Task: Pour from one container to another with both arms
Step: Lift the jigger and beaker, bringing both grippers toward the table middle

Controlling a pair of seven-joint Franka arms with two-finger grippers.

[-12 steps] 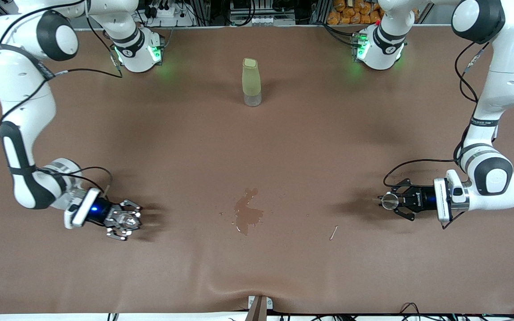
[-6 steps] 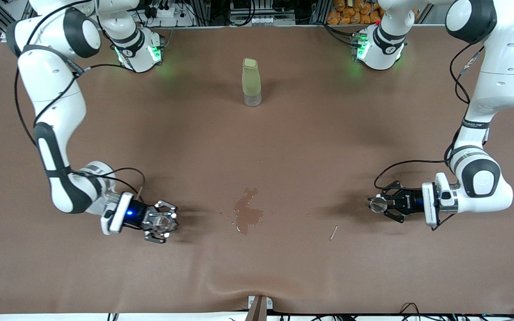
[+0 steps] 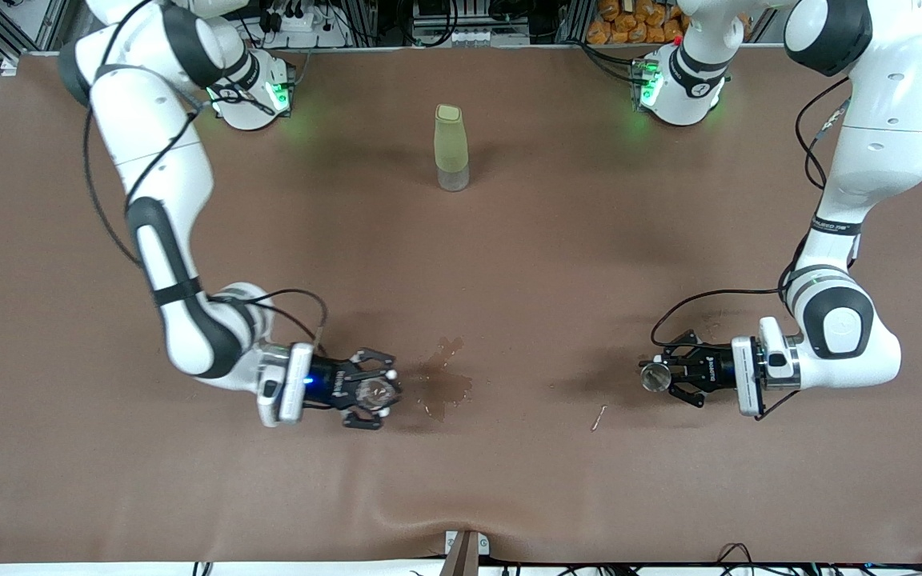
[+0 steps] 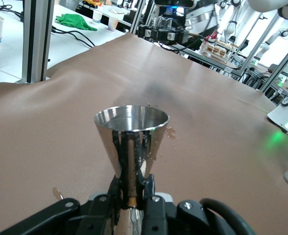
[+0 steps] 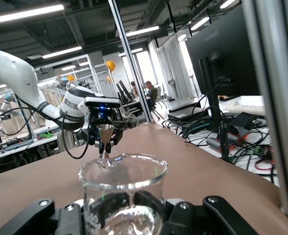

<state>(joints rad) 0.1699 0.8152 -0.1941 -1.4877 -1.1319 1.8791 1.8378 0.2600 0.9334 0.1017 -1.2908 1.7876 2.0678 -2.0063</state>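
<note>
Brown tabletop (image 3: 557,240), two arms holding small vessels over it.

From the right arm's end: the right gripper (image 3: 377,390) is clamped on the upright clear glass cup (image 3: 374,390), over the table beside a wet spill (image 3: 443,386). A pale-green bottle (image 3: 451,148) stands farther from the front camera, midway between the bases. Toward the left arm's end, the left gripper (image 3: 663,376) is closed on the waist of the silver jigger (image 3: 655,376), upright above the cloth.
</note>
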